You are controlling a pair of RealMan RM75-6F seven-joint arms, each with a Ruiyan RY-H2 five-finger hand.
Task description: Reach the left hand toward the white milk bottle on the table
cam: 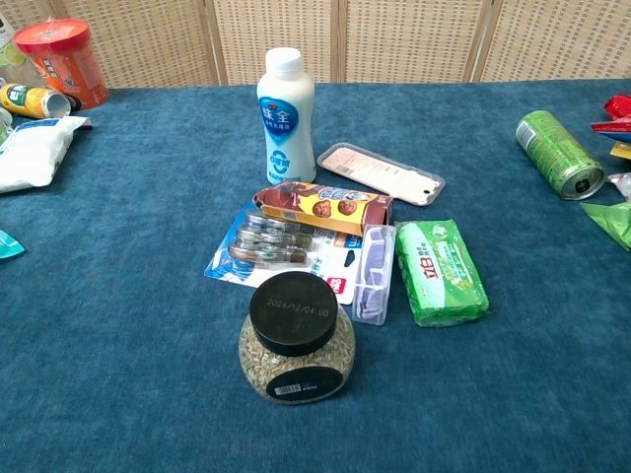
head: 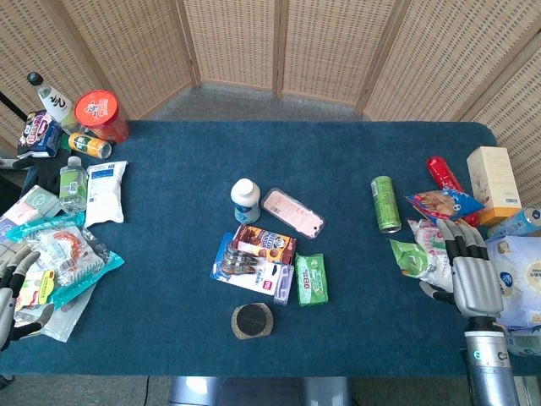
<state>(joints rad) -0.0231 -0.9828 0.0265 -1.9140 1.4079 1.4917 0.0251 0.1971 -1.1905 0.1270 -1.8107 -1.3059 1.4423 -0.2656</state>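
The white milk bottle (head: 245, 200) stands upright near the middle of the blue table (head: 186, 169); in the chest view the bottle (cam: 285, 116) shows its blue label at the back centre. My left hand (head: 12, 292) lies at the table's left edge over snack packets, far from the bottle, fingers apart and holding nothing. My right hand (head: 467, 271) rests at the right edge with fingers spread on packets, also empty. Neither hand appears in the chest view.
Around the bottle lie a pink flat case (head: 292, 212), a chocolate box (head: 264, 243), a toothbrush pack (head: 245, 266), a green tissue pack (head: 309, 278) and a black-lidded jar (head: 252, 320). A green can (head: 385, 203) lies right; bags, cans and a red tub (head: 101, 116) crowd the left.
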